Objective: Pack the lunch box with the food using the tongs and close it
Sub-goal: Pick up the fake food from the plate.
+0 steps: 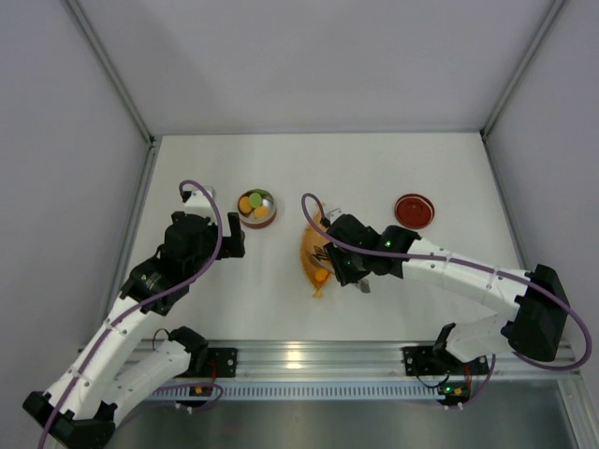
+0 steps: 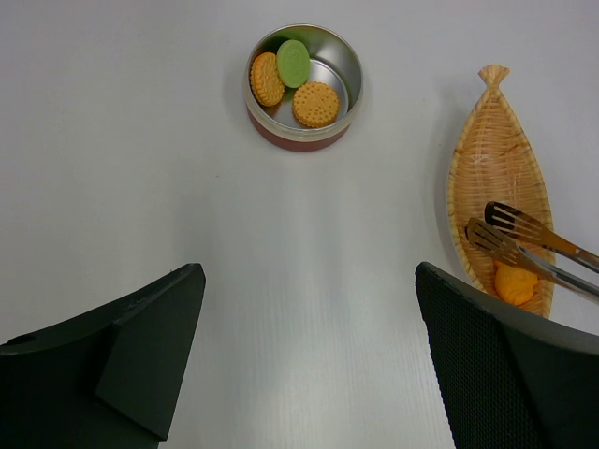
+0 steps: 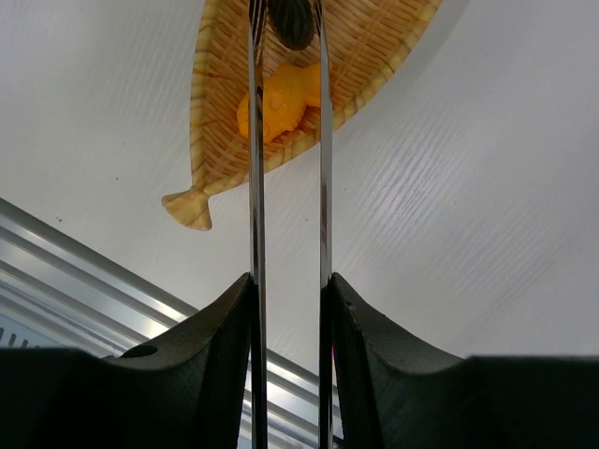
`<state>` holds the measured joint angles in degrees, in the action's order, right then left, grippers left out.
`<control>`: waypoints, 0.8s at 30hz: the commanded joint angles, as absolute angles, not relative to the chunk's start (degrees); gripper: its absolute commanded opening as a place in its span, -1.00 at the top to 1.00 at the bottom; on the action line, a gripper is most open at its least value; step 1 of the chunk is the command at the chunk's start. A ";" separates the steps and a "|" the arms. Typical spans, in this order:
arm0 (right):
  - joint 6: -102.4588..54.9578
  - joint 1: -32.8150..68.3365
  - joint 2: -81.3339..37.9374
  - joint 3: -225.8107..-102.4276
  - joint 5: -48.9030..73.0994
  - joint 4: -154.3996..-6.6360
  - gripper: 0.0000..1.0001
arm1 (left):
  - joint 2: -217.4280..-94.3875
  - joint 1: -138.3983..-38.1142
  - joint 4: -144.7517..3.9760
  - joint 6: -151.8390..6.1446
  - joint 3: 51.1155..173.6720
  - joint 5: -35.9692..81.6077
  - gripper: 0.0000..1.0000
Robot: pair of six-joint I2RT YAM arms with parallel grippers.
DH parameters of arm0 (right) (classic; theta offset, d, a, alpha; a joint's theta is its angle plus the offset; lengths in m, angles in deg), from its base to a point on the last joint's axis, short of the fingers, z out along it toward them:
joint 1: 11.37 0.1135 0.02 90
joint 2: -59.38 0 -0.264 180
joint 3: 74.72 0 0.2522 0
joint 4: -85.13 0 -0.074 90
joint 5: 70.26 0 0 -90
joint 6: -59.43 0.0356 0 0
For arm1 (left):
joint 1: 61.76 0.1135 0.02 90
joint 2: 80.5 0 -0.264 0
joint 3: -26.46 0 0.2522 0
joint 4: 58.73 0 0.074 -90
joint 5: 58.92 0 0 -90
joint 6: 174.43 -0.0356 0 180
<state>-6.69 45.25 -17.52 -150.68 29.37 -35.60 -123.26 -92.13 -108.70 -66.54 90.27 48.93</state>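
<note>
The lunch box stands open at the back left, with two orange-yellow food pieces and a green one inside. Its red lid lies apart at the back right. My right gripper is shut on the silver tongs, whose tips reach into the orange tray. A dark brown piece sits between the tong arms near their tips. An orange piece lies in the tray below them. My left gripper hangs open beside the lunch box, holding nothing.
Grey walls enclose the white table on the left, the right and the back. An aluminium rail with the arm bases runs along the near edge. The tray's tail points toward that rail.
</note>
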 commanded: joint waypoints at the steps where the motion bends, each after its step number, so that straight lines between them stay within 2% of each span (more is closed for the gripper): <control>1: -6.13 46.03 -15.85 -150.71 28.88 -38.49 0.30 | -122.69 -91.99 -107.82 -66.50 89.88 49.01 -0.98; 10: -6.48 46.03 -15.94 -153.43 29.93 -36.73 0.45 | -122.69 -91.99 -107.82 -66.50 89.97 49.10 -0.98; 24: -7.54 46.03 -15.94 -158.00 32.13 -34.18 0.47 | -122.51 -91.99 -107.91 -66.41 89.88 49.19 -0.98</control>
